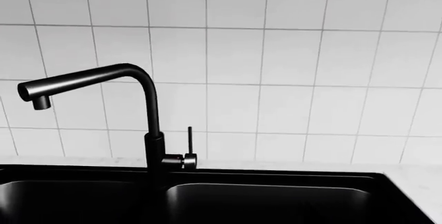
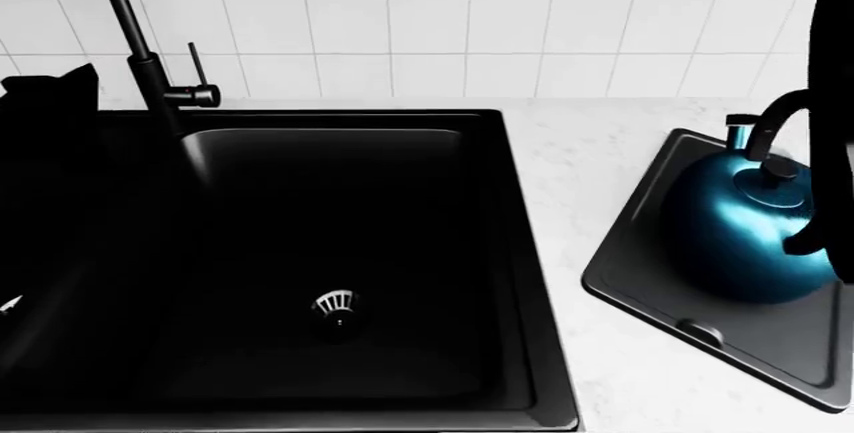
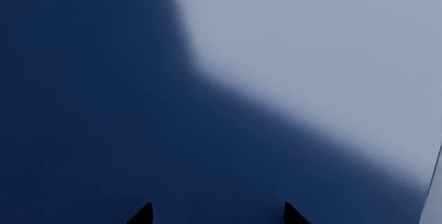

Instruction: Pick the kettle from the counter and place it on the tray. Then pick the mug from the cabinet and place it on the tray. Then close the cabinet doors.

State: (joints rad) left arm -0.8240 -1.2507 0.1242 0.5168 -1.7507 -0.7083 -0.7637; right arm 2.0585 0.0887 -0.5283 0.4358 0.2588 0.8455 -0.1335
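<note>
Round teal-blue kettle (image 2: 747, 243): we see glossy metal.
Flat black tray (image 2: 654, 293): matt.
White marble-look counter (image 2: 587, 163): smooth.
Black double-basin sink (image 2: 334, 243): satin.

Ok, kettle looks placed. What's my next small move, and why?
Probably raise the right end effector clear and look up for the cabinet: the kettle already sits on the tray, the fingertips stand apart, and no mug is in view.

kettle (image 2: 741, 243): glossy teal, upright on tray (black handle arched)
tray (image 2: 638, 278): matte black, on counter (image 2: 574, 168)
</note>
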